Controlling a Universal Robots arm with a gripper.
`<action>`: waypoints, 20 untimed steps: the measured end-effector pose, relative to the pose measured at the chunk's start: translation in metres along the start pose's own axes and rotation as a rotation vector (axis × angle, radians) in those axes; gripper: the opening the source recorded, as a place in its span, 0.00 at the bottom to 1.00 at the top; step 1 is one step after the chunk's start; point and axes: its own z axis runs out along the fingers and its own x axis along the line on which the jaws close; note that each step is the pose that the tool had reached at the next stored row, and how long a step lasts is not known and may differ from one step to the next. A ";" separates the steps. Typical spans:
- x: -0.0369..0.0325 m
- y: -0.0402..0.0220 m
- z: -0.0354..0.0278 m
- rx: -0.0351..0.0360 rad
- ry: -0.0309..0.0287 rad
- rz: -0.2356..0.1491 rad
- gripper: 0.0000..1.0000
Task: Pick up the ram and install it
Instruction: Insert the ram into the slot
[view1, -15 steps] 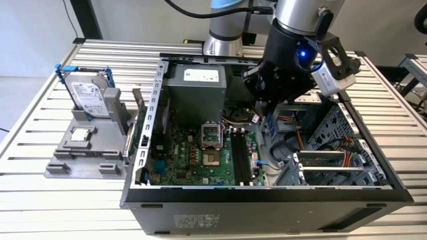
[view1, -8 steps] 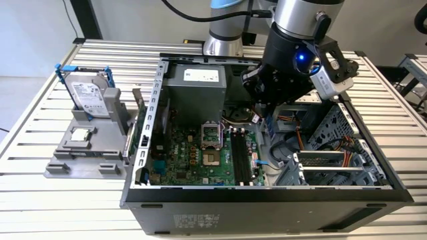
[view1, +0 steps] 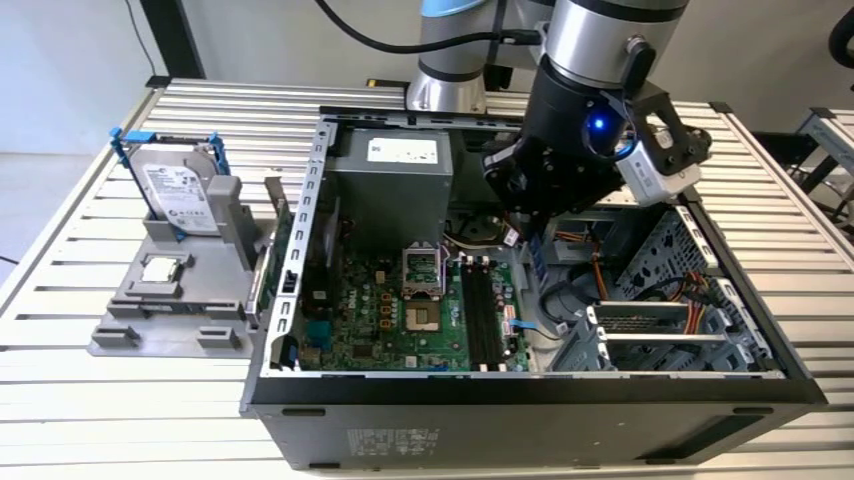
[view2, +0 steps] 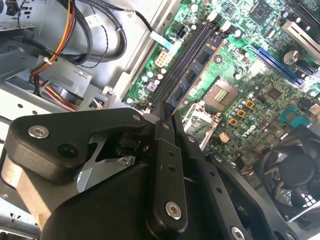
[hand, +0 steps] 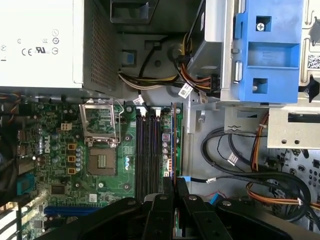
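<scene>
The end effector (hand: 170, 184) is closed down to a narrow gap on the ram (view2: 192, 78). Its 2 fingers pinch the thin board by its flat faces close to 1 end, so most of the stick runs out beyond the tips. The ram stands on edge inside the computer case (view1: 534, 395), lined up along the bank of memory slots (hand: 147, 150) at the side of the bank toward the blue drive cage (hand: 267, 50). To seat it well, I judge the board should stay upright and parallel to its slot. Its notch should be matched to the slot's key and the end latches left open, and the push should go straight down. Because the grip sits off-centre, the free end may lag or tip, so even pressure matters more than force. The loose cables (hand: 230, 150) just beside the slots should stay out of the way. The ram's lower edge and the slot beneath it are hidden, so I cannot tell whether it hovers, rests on the slot or is partly in. The latch positions are also too small to read. Farther off lie the processor socket (hand: 101, 161) and the rest of the motherboard (hand: 60, 165). In the exterior view the arm's wrist covers the fingertips. Well apart, at the exterior view's left, a hard drive (view1: 174, 185) stands on the worktop (view1: 80, 400).
</scene>
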 end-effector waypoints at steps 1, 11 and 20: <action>0.0000 0.0000 0.0006 0.0003 0.0000 0.000 0.00; 0.0000 0.0000 0.0031 0.0008 0.0000 0.000 0.00; 0.0001 0.0000 0.0136 0.0018 0.0000 0.000 0.00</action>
